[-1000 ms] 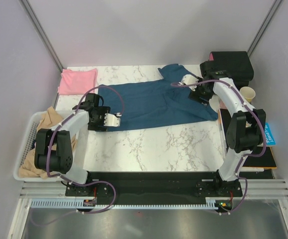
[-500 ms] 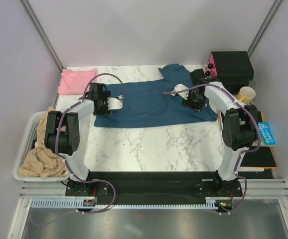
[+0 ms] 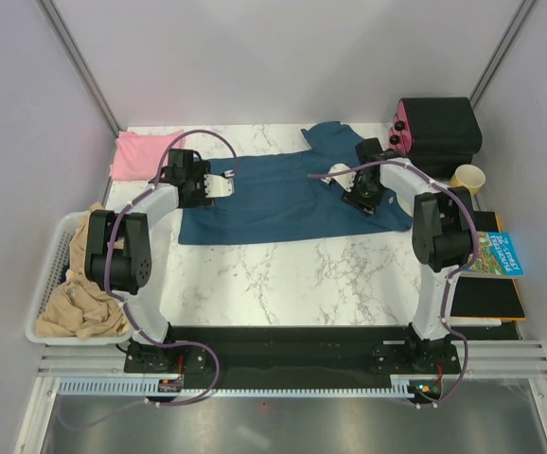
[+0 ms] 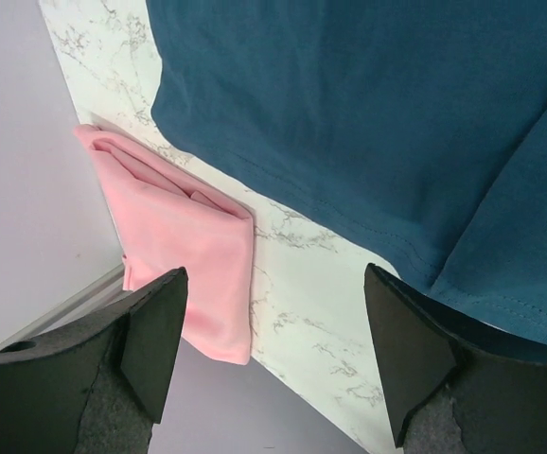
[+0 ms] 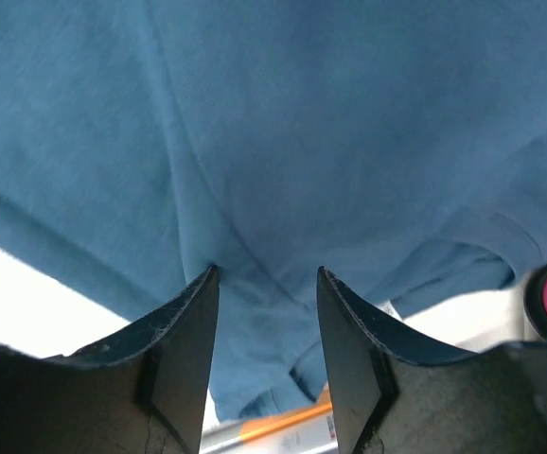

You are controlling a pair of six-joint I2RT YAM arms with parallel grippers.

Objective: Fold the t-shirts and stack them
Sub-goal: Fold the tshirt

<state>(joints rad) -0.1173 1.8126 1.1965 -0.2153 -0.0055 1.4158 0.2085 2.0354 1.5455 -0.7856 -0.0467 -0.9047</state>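
Note:
The large teal-blue t-shirt lies spread flat across the back middle of the marble table. The pale pink t-shirt sits folded at the back left corner. My left gripper hovers over the teal shirt's left edge. In the left wrist view it is open wide over bare marble, with the pink t-shirt on the left and the teal t-shirt on the right. My right gripper rests on the teal shirt's right part. In the right wrist view its jaws stand narrowed but apart, tips pressed into teal t-shirt cloth with a ridge between them.
A white basket holding beige garments stands at the left edge. A black box with pink knobs, a paper cup, a blue printed book and a black tablet line the right side.
My left arm swung from the shirt's front left corner back to its upper left edge near the pink shirt. My right gripper came down onto the teal cloth, its jaws narrowing.

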